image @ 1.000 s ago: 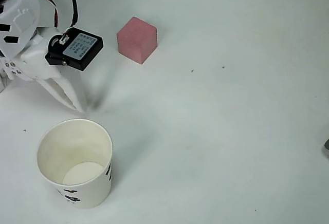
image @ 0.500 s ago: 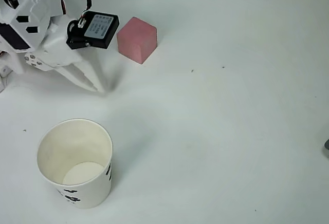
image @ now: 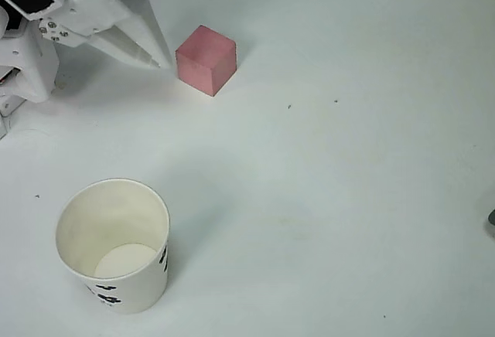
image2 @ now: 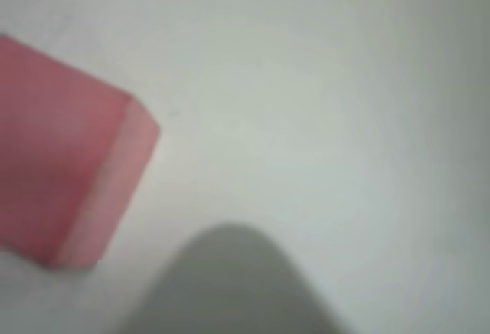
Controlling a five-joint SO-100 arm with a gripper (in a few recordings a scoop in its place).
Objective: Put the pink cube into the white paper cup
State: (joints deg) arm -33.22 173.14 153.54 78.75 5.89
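The pink cube (image: 205, 59) rests on the white table at upper centre-left in the overhead view. My gripper (image: 160, 62) comes in from the upper left, and its white fingertips sit just left of the cube, close to its left face. The fingers run together to a point with nothing between them. Blurred in the wrist view, the pink cube (image2: 65, 173) lies at the left, beside a dark finger (image2: 237, 288) at the bottom edge. The white paper cup (image: 147, 275) stands upright and empty at the lower left, with black marks low on its wall.
The white tabletop (image: 332, 198) stretches open to the right and between the cube and the cup. The arm's white body (image: 31, 35) takes up the upper left corner. A small dark thing (image: 492, 221) shows at the right edge.
The gripper has swung from just above the cup's rim up and to the right, ending beside the cube's left face. Cube and cup have not moved.
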